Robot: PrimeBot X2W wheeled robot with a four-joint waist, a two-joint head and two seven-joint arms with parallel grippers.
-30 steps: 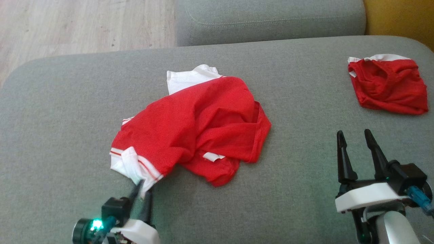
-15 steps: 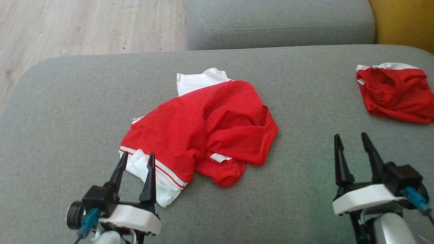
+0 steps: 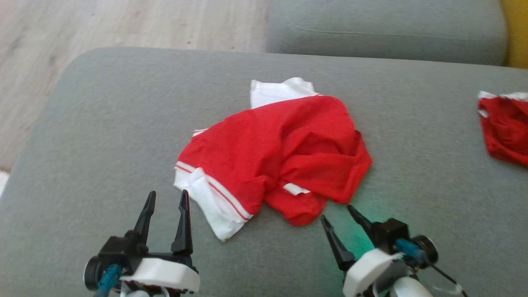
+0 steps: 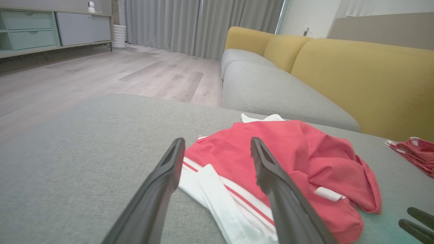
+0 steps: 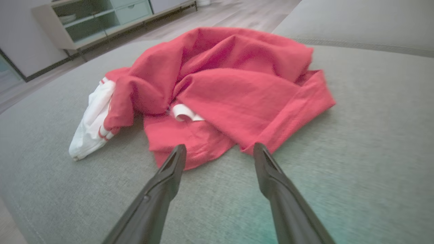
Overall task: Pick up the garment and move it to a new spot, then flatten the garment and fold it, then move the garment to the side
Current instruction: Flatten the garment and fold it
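The garment [image 3: 274,152] is a crumpled red shirt with white sleeves and trim, lying in a heap on the grey sofa seat [image 3: 103,123]. The left wrist view shows the garment [image 4: 271,159] just beyond my fingers, and the right wrist view has the garment [image 5: 217,84] ahead. My left gripper [image 3: 167,197] stands open at the lower left, just short of the white sleeve [image 3: 210,202], holding nothing. To the right my right gripper [image 3: 337,212] is open too, tips close to the red hem, with nothing in it.
A second red and white garment [image 3: 505,128] lies at the seat's right edge. A grey seat cushion [image 3: 383,31] lies beyond, yellow backrests [image 4: 366,84] to the right. Wooden floor [image 3: 123,24] lies past the seat's left and far edges.
My left gripper has let go of the white sleeve and opened, drawing back a little. My right gripper has swung left toward the garment's red hem. The head camera has shifted left.
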